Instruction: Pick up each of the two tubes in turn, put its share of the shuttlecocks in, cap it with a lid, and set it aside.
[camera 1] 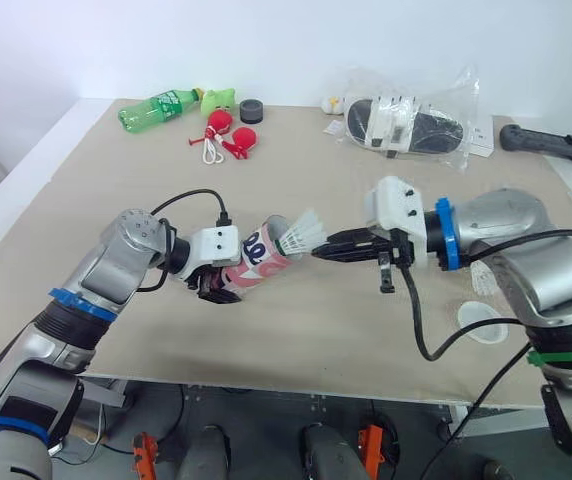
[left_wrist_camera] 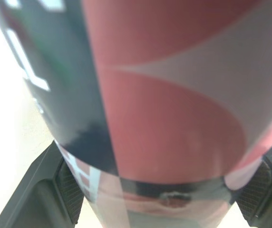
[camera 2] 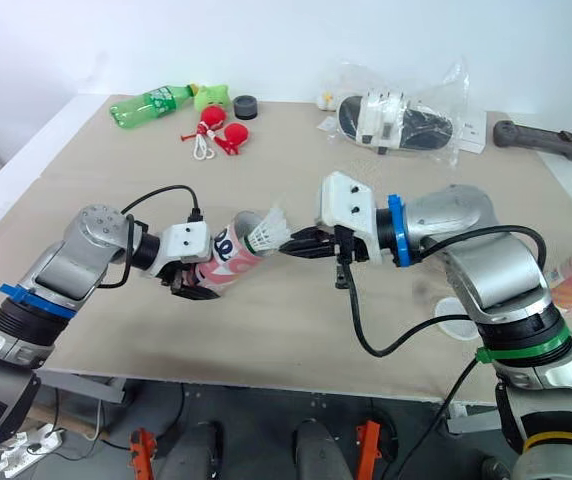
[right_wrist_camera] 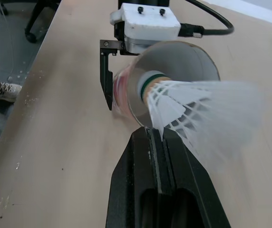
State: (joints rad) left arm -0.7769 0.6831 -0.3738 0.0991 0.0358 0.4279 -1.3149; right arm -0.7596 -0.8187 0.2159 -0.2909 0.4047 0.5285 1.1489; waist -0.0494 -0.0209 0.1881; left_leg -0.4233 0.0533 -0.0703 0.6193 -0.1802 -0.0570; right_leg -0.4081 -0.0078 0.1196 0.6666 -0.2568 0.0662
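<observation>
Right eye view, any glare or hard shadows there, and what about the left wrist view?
Right eye view: soft, even light; the clear plastic bag at the far edge catches bright glints, the table looks matte. Left wrist view: the tube shows one small glint on its dark band.

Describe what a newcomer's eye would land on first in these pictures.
Over the middle of the table, the right gripper holds a white shuttlecock cork-first at the open mouth of a red tube, which the left gripper grips. A green bottle lies near the far left corner.
</observation>
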